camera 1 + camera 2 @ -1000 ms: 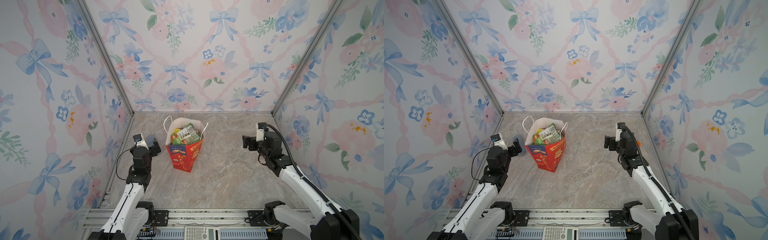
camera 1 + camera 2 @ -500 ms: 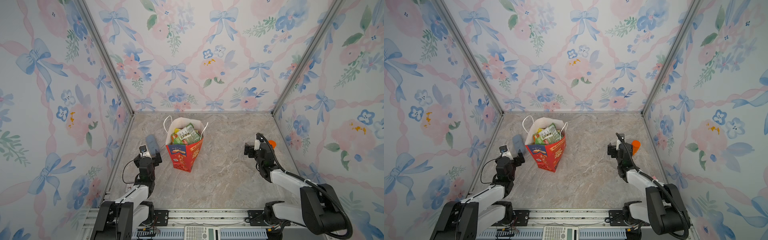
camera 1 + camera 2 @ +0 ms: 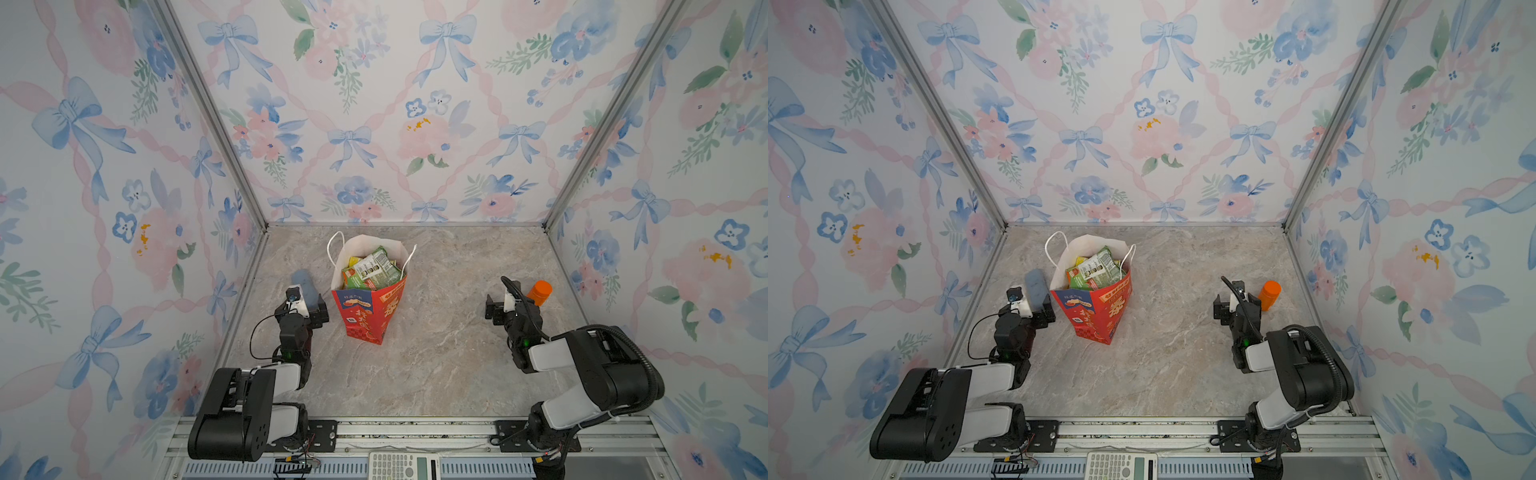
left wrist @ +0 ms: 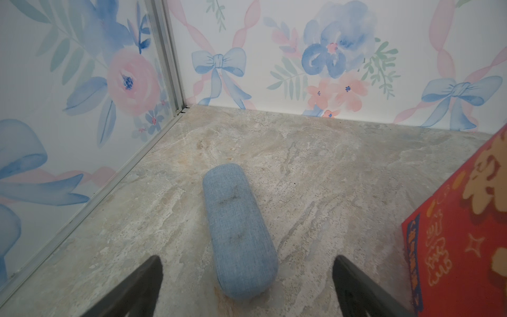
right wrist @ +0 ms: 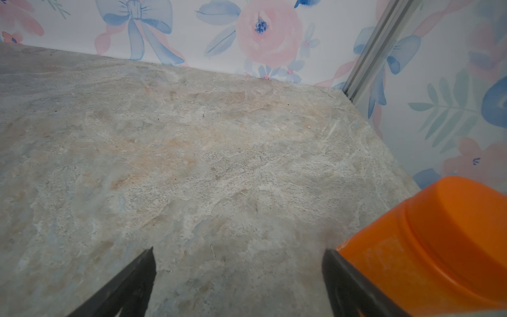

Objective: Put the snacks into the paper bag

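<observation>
The red paper bag (image 3: 368, 309) (image 3: 1100, 309) stands upright left of the middle in both top views, and its side shows in the left wrist view (image 4: 461, 233). The snacks (image 3: 372, 268) (image 3: 1096, 268), green and yellow packets, fill its open top. My left gripper (image 3: 304, 309) (image 3: 1032, 309) (image 4: 247, 259) sits low beside the bag's left side, open, with the near end of a blue fabric case (image 4: 238, 227) between its fingers and apart from them. My right gripper (image 3: 509, 306) (image 3: 1237, 306) (image 5: 238, 251) hangs low at the right, open and empty.
The blue fabric case (image 3: 302, 280) (image 3: 1036, 282) lies along the left wall. An orange-capped bottle (image 3: 540, 291) (image 3: 1268, 294) (image 5: 428, 247) stands just beyond the right gripper's outer finger. A calculator (image 3: 401, 465) rests on the front rail. Patterned walls close in three sides.
Both arms have folded back and sunk low toward the front rail. The orange bottle, hidden behind the right gripper a second ago, now shows. The bag has not moved.
</observation>
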`<state>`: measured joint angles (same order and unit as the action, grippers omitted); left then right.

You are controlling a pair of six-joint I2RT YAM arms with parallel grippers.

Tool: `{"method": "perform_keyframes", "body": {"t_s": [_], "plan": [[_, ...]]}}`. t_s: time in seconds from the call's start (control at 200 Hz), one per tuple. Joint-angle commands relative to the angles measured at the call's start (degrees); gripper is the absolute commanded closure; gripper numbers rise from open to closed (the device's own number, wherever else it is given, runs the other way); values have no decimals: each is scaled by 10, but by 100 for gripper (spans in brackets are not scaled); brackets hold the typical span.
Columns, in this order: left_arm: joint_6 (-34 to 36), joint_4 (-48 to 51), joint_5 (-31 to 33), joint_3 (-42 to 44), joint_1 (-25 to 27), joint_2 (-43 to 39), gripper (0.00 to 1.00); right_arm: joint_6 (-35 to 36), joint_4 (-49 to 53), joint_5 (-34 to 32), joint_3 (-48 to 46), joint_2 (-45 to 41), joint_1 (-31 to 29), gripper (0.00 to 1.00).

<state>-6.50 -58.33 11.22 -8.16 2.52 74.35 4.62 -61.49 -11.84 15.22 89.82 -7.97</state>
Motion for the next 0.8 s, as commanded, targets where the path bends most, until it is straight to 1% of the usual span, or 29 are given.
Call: {"method": "perform_keyframes", "body": {"t_s": [0.0,0.055,0.185,0.515,0.59,0.705,0.795], "plan": [[20,-28,-15,-18,-4,10,2,-1,-69,-11,-3,3,2,4],[27,-35,-21,-19,-4,15,2,-4,-62,-28,-1,1,0,4],[42,-105,-35,-9,-5,64,2,1,-65,-23,-4,2,-5,3],[43,-111,-30,-46,-3,143,2,0,-48,-24,5,1,-4,3],[43,-94,-27,-50,-2,140,2,-2,-38,-23,11,1,-2,4],[43,-94,-22,-53,0,141,2,-12,19,-4,37,-3,12,4],[39,-90,-9,-56,1,143,2,-12,9,-1,31,-4,12,4]]}}
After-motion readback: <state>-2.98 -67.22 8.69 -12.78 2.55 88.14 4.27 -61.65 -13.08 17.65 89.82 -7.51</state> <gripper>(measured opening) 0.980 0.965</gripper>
